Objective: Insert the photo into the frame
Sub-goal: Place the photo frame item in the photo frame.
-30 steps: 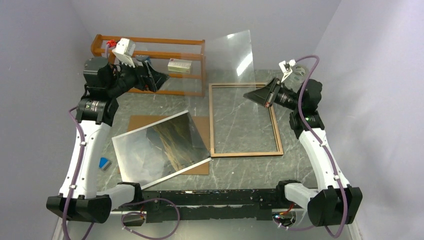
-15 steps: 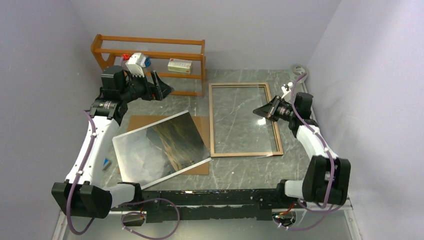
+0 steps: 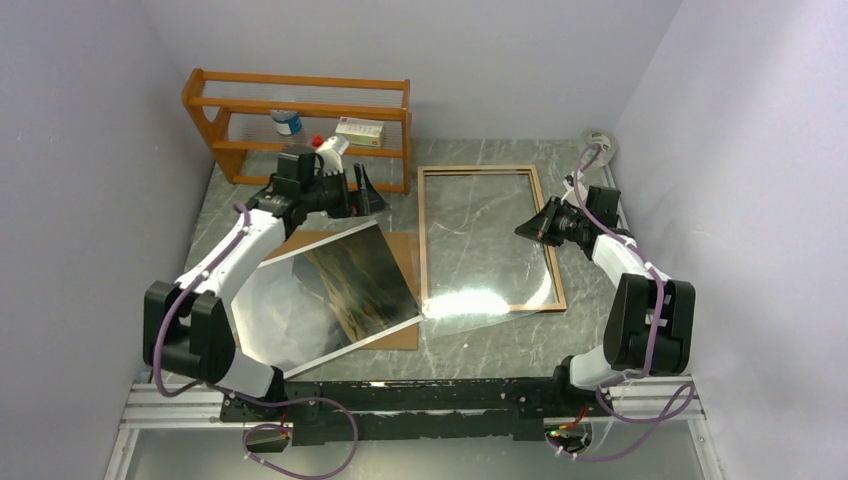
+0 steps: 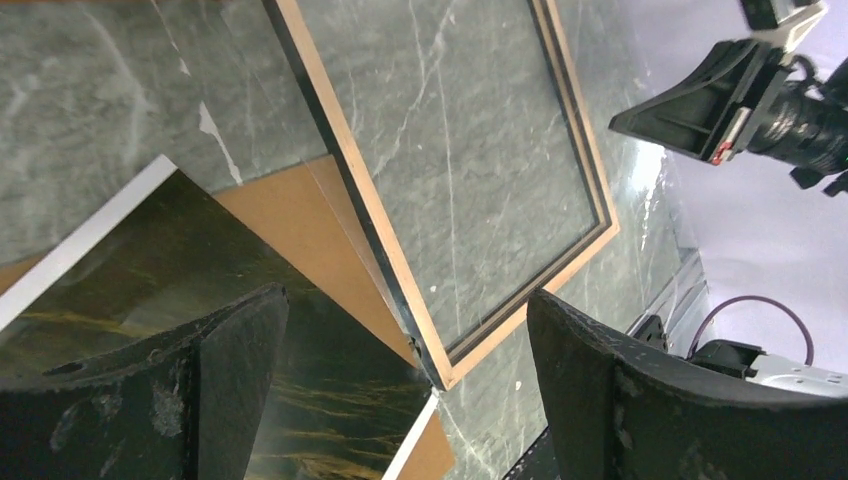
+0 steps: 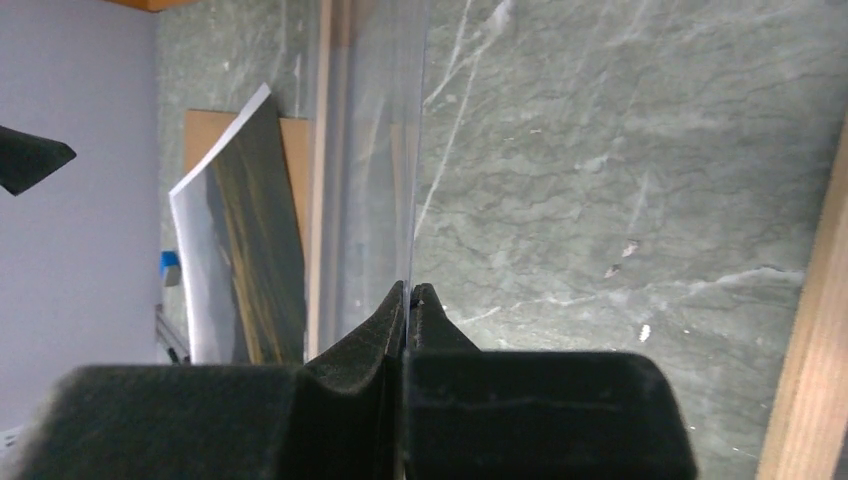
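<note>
Right gripper (image 5: 410,290) was clamped on the clear sheet's (image 5: 375,130) edge, apparently seating it in the frame (image 3: 423,240), while the left gripper (image 3: 362,190) hung wide apart above the photo (image 3: 330,290), which lay on the backing board (image 3: 405,248) just beside the frame; next, likely, the sheet needed releasing and the photo's edge pinching.

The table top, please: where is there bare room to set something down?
Bare marble: a strip between the frame and the back wall, another between the frame and the arm bases (clear sheet overhangs it slightly). Crowded: the left, with photo, backing board, rack and left gripper.
</note>
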`<state>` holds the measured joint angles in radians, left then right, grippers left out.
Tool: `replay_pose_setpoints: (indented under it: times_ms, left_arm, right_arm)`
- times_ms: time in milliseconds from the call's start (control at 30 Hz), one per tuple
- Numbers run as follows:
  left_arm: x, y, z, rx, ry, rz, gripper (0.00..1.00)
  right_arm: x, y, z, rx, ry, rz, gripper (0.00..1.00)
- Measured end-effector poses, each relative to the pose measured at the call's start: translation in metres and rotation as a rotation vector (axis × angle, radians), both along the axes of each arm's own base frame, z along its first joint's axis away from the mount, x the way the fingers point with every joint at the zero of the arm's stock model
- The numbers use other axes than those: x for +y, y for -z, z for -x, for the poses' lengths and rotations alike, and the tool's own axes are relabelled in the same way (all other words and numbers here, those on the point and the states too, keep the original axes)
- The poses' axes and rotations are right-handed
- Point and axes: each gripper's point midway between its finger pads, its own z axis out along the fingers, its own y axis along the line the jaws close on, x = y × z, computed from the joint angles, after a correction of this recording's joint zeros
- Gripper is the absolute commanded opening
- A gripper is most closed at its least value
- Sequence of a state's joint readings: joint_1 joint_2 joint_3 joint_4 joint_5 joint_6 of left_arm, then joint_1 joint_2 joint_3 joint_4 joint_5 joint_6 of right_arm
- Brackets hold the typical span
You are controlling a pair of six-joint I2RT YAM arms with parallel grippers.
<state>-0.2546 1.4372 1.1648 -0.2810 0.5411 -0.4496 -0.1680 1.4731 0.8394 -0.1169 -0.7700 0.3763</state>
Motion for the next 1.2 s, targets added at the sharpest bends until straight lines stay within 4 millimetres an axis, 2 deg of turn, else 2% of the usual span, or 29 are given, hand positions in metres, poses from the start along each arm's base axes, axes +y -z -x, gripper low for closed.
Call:
replay_pose_setpoints:
  times_ms: [167, 267, 400, 633, 800, 967, 1200]
  left_arm:
    - [-0.020, 0.039, -0.003, 0.086, 0.037, -0.029, 0.90]
    - [-0.026, 0.065, -0.006, 0.147, 0.045, -0.041, 0.89]
    - [-0.031, 0.087, -0.009, 0.211, 0.042, -0.044, 0.87]
    - [-0.057, 0.100, -0.028, 0.249, 0.063, -0.032, 0.80]
    - [-0.079, 0.115, -0.033, 0.273, 0.085, -0.042, 0.76]
    - [-0.085, 0.135, -0.030, 0.303, 0.076, -0.080, 0.74]
    - [-0.084, 0.148, -0.032, 0.313, 0.047, -0.114, 0.75]
  right_arm:
    - [-0.009, 0.001, -0.001, -0.027, 0.017, 0.057, 0.00]
    - [-0.015, -0.009, 0.001, -0.071, 0.044, 0.080, 0.00]
    - [-0.019, -0.019, -0.001, -0.123, 0.062, 0.092, 0.00]
    - [-0.022, -0.014, -0.013, -0.150, 0.075, 0.094, 0.00]
    - [-0.026, 0.008, -0.025, -0.100, 0.073, 0.091, 0.00]
    - [-0.030, 0.014, -0.036, -0.097, 0.068, 0.102, 0.00]
    - [-0.036, 0.018, -0.042, -0.096, 0.077, 0.115, 0.00]
